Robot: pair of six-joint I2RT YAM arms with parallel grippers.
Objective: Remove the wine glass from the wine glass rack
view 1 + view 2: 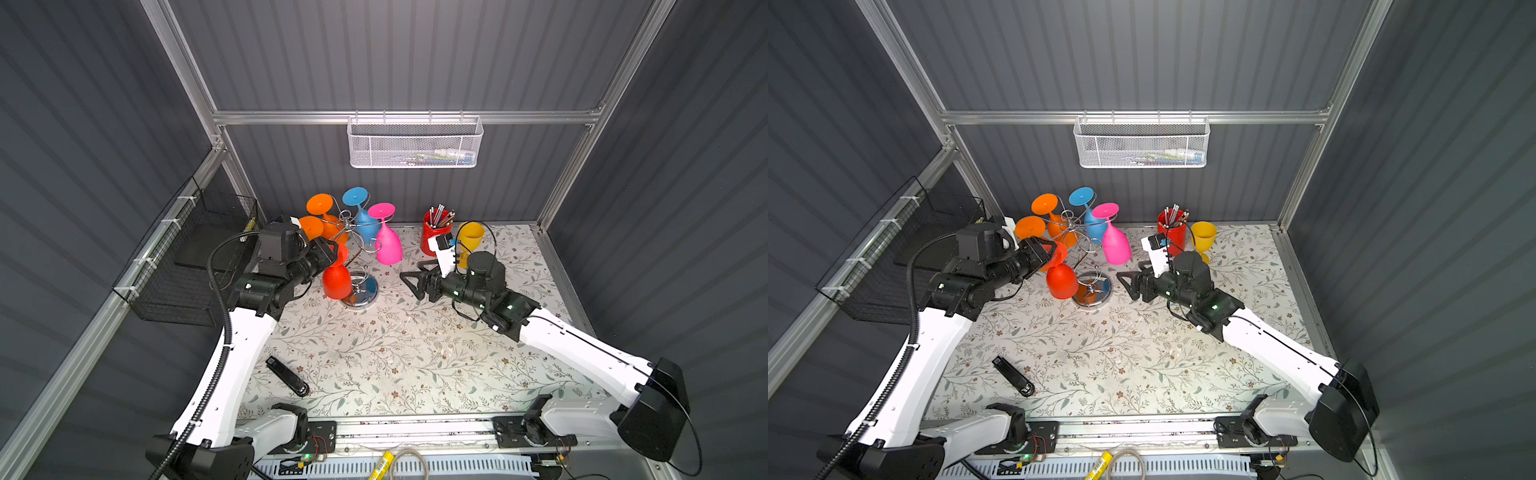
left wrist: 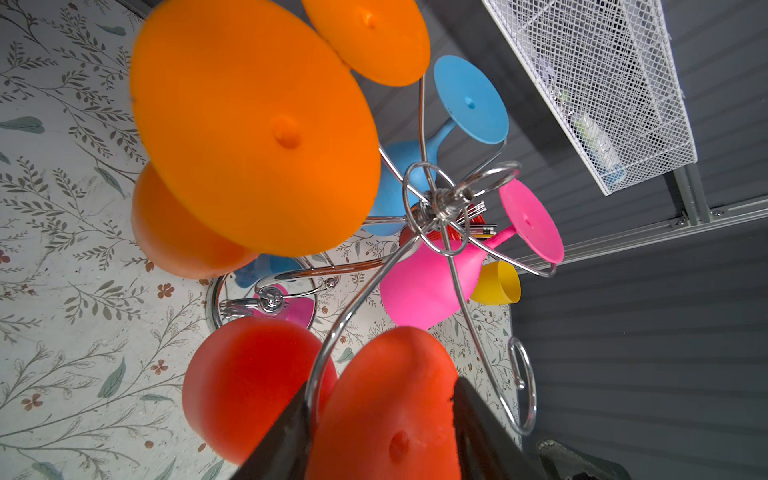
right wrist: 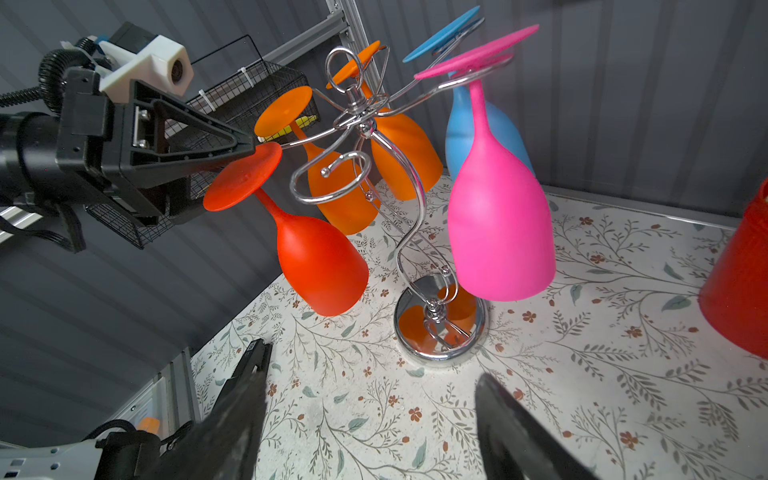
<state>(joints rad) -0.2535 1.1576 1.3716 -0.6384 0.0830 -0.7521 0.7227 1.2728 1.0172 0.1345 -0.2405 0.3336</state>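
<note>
A chrome wire rack (image 1: pixel 360 293) was shown standing toward the back of a floral table (image 1: pixel 395 353). Five glasses were hung upside down from its curled arms: two orange glasses (image 3: pixel 345 195), a blue glass (image 3: pixel 461 129), a pink glass (image 3: pixel 498 232) and a red glass (image 3: pixel 322 266). The red glass was hung on the side facing the left arm, with its bowl low beside the rack's shiny base. Its round foot (image 3: pixel 243 176) was caught between the jaws of the left gripper (image 2: pixel 380 390). The jaws were drawn in against opposite edges of the disc, so the foot was taken to be gripped. The right gripper (image 3: pixel 372 361) was held well above the table, just in front of the rack, with its jaws spread wide and nothing between them.

The red glass was judged to be light, matte moulded plastic or silicone, unlikely to shatter and not slippery. The foot's rim looked slightly dented at one finger, so some softness was suspected. The foot was judged the best hold, since the stem was threaded through the wire arm. The rack was judged light, and easily dragged or tipped unless the glass was slid out along the arm.
</note>
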